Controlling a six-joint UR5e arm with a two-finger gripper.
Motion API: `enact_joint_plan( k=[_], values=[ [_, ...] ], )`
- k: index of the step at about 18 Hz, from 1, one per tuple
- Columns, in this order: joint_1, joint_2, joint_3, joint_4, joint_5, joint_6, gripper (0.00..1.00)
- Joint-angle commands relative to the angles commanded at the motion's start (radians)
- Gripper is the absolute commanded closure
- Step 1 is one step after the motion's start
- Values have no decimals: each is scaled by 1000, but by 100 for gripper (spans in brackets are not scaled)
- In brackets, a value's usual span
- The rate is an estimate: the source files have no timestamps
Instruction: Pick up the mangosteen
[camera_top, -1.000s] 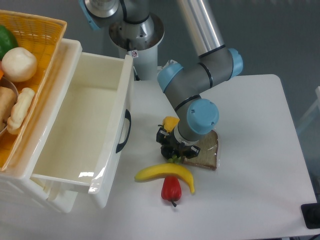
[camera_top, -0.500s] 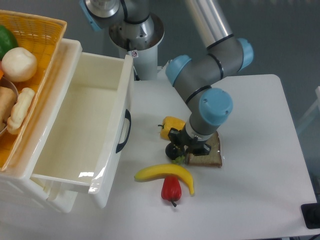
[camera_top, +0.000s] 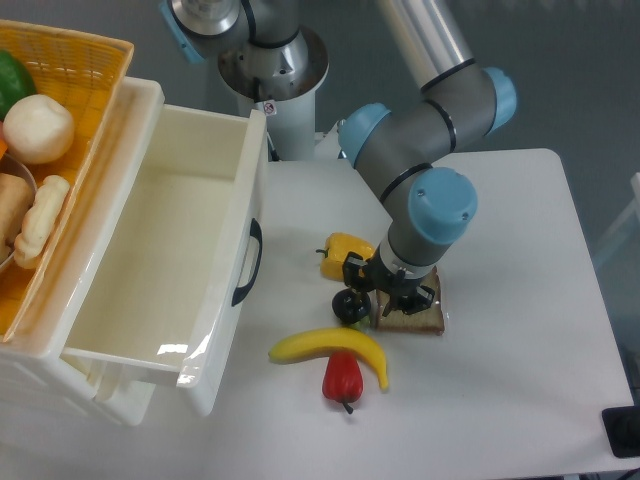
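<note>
- Right now I see the mangosteen (camera_top: 351, 305) on the white table (camera_top: 500, 380). It sits just below the yellow pepper (camera_top: 343, 251) and just above the banana (camera_top: 330, 347).
- My gripper (camera_top: 385, 292) hangs low, right beside the fruit, over the slice of bread (camera_top: 418, 313).
- Its fingers are spread. The arm's wrist leaves them in view.
- A red pepper (camera_top: 342, 377) lies under the banana.
- On the left, the white drawer (camera_top: 160, 260) is pulled out.

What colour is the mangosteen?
Glossy black-purple mangosteen, with a bit of green; seen in the fixed camera view.
</note>
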Motion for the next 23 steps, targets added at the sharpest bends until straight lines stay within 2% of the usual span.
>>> enact_joint_plan(
  k=[4,12,18,23],
  values=[
    [-17,-5,-25,3,2,-12,0],
    [-17,-28,-17,14,9,-11,0],
    [-17,-43,-17,15,44,-12,10],
    [-18,-52,-20,38,54,-12,19]
  ],
)
